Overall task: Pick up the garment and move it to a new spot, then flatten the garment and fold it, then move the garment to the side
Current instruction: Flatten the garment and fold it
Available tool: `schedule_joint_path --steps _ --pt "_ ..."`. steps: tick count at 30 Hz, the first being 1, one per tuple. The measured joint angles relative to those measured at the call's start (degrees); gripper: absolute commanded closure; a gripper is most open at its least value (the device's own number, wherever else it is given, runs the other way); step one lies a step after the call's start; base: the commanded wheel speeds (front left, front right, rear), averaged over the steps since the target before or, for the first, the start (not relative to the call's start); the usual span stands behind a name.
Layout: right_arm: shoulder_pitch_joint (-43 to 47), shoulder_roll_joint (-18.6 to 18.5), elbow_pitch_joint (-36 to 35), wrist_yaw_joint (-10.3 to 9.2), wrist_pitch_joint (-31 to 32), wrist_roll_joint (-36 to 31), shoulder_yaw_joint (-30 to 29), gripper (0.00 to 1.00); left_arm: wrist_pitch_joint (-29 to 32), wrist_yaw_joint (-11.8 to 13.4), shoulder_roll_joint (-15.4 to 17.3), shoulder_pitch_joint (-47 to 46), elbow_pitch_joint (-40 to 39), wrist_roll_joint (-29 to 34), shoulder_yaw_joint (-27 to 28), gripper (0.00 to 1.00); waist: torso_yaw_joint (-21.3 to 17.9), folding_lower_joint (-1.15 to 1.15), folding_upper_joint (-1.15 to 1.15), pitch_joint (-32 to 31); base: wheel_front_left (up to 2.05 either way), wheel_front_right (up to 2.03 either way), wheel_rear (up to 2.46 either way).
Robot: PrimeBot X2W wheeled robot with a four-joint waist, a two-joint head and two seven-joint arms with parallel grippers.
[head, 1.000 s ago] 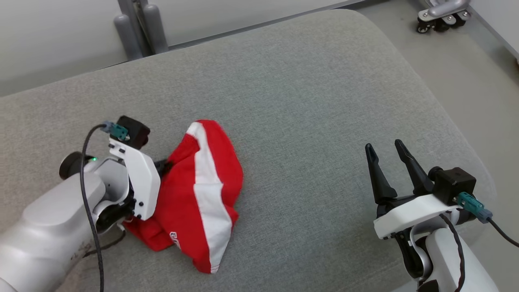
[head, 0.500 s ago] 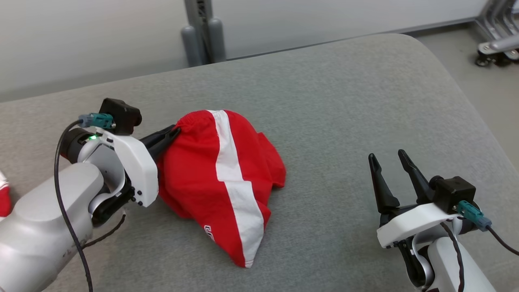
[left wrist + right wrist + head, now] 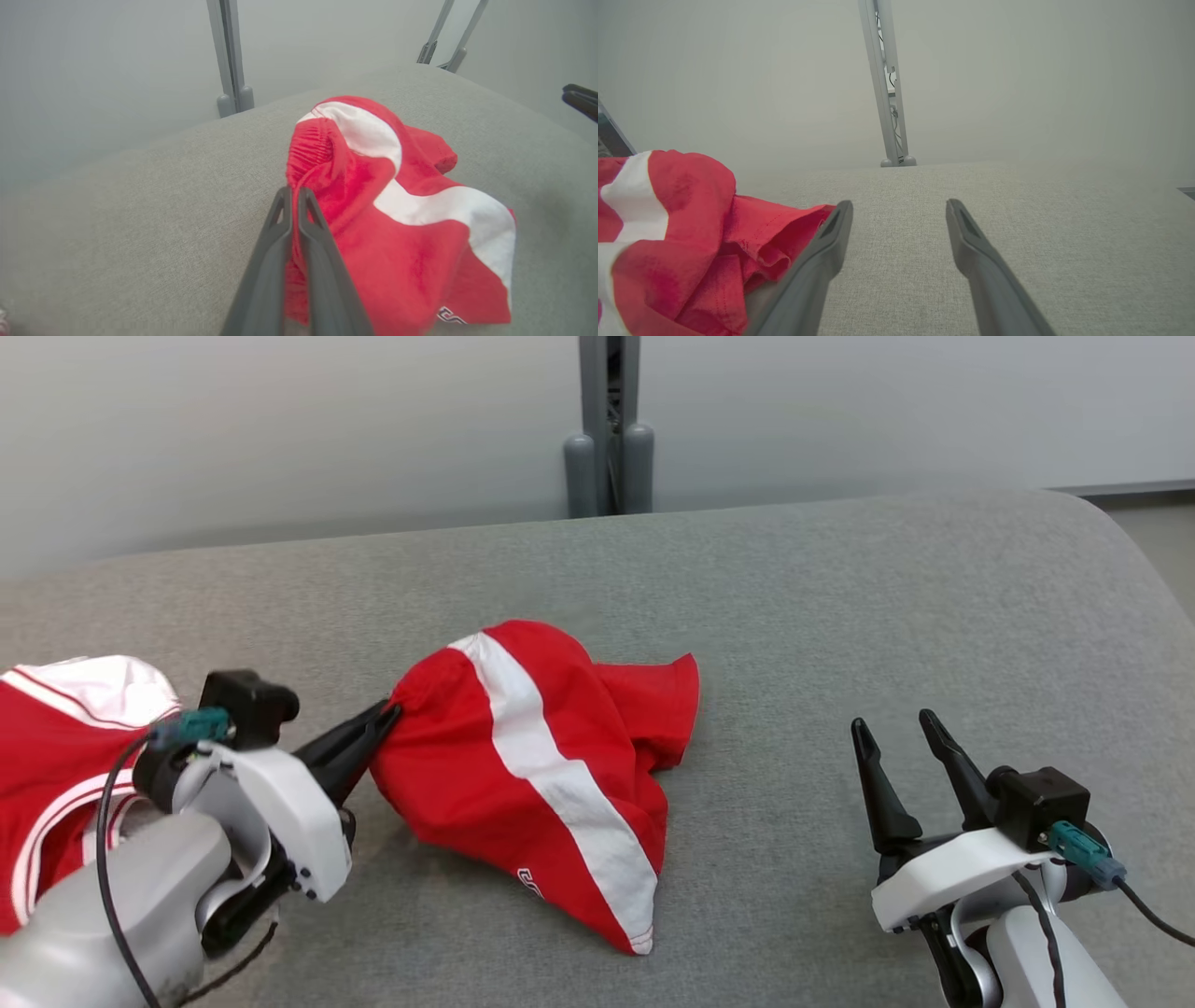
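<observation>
Gripping the red garment (image 3: 523, 775) by its gathered edge, the left end effector (image 3: 392, 709) is clamped closed. The white-striped garment lies crumpled mid-way across a grey fabric surface (image 3: 840, 597). The right end effector (image 3: 889, 721) rests open, well apart.

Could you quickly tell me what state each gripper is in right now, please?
Left gripper: closed on the crumpled red garment with a white stripe.
Right gripper: open, holding nothing.

Grey cushion (image 3: 840, 597) with red garment (image 3: 523, 775), jersey (image 3: 56, 756)
</observation>
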Motion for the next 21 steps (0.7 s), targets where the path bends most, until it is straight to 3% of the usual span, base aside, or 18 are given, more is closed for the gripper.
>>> schedule_joint_path --steps 9,14,21 --pt "0.4 0.0 0.3 0.0 0.0 -0.3 -0.3 0.0 -2.8 1.8 0.9 7.8 0.3 -1.2 3.8 1.0 3.1 0.0 0.0 -1.0 0.0 0.0 0.0" --pt "0.5 0.0 0.2 0.0 0.0 -0.2 -0.2 0.0 -3.0 2.7 -0.6 13.1 -0.7 -0.7 8.6 1.0 4.1 0.0 0.0 -0.7 0.0 0.0 0.0" --pt "0.5 0.0 0.4 0.0 0.0 -0.2 -0.1 0.0 -3.0 4.7 -2.9 20.6 -0.5 5.9 16.9 1.0 4.6 0.0 0.0 -0.1 0.0 0.0 0.0"
